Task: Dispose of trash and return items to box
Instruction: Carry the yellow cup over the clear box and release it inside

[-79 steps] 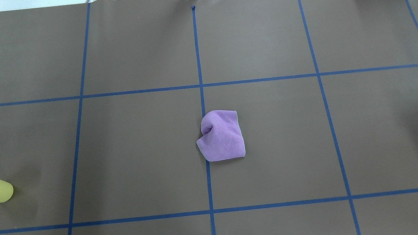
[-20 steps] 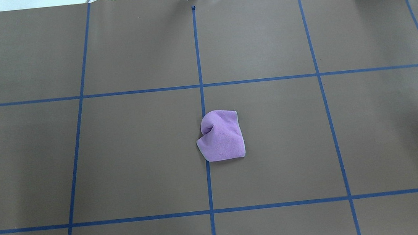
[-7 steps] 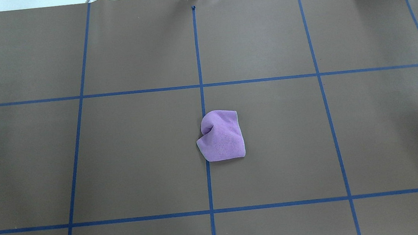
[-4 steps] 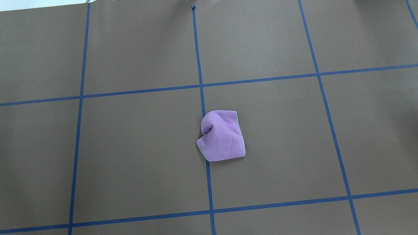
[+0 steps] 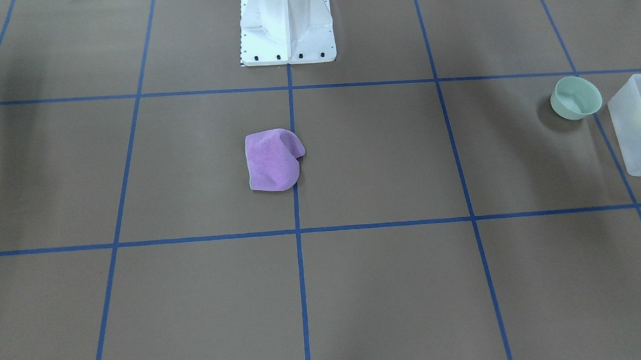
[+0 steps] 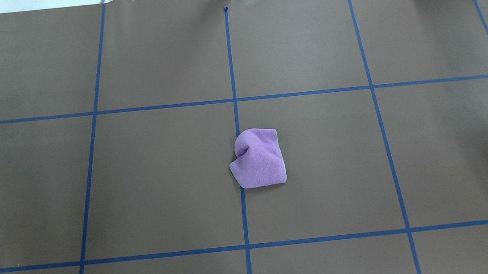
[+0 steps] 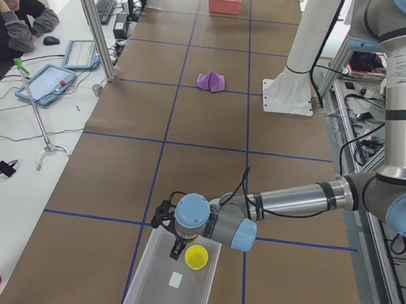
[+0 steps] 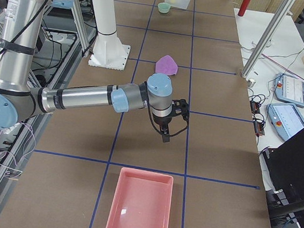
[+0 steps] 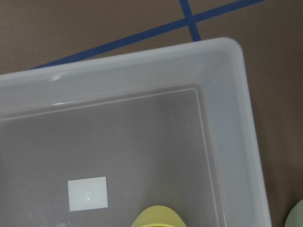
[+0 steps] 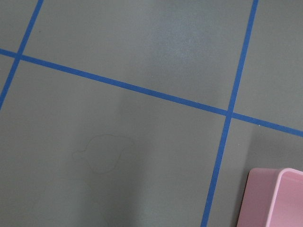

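The left arm point(image 7: 291, 199) lies low and nearly level over the bench point(image 6: 163, 185), wrist turned down, its left fingers point(image 7: 178, 250) beside the yellow cup point(image 7: 196, 257) inside the box point(image 7: 163, 301); grasping or released, I cannot tell. The mint bowl point(image 5: 569, 110) stands just outside the box. The right arm point(image 8: 78, 99) reaches out level, right fingers point(image 8: 164, 134) pointing down above the bench, their state equally unclear.

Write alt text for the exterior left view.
The near left arm reaches low over the box, its hand at the yellow cup inside. A purple cloth lies farther along; a pink tray sits at the far end. An operator sits upper left.
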`<control>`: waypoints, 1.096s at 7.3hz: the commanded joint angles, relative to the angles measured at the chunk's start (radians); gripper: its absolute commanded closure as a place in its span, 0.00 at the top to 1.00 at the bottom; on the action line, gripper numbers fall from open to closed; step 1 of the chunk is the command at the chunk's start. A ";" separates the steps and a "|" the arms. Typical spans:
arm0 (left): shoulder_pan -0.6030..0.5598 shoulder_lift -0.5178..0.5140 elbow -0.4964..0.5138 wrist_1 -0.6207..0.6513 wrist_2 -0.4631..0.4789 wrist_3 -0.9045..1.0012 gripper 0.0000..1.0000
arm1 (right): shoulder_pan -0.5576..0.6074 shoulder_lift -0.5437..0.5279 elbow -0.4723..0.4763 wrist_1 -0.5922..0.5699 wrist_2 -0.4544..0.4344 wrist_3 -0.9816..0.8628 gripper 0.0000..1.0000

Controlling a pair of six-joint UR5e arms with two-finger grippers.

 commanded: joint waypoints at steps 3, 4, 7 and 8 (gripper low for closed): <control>0.006 0.075 -0.261 0.004 -0.010 -0.011 0.98 | 0.000 0.000 -0.007 -0.001 0.001 0.000 1.00; 0.063 0.098 -0.255 -0.060 -0.010 -0.017 0.98 | 0.000 0.000 -0.010 -0.001 0.001 0.000 1.00; 0.341 0.103 -0.247 -0.161 0.089 -0.309 0.98 | 0.000 0.001 -0.011 -0.001 0.001 0.000 1.00; 0.396 0.103 -0.191 -0.213 0.116 -0.311 0.98 | 0.000 0.001 -0.013 -0.001 0.000 0.000 1.00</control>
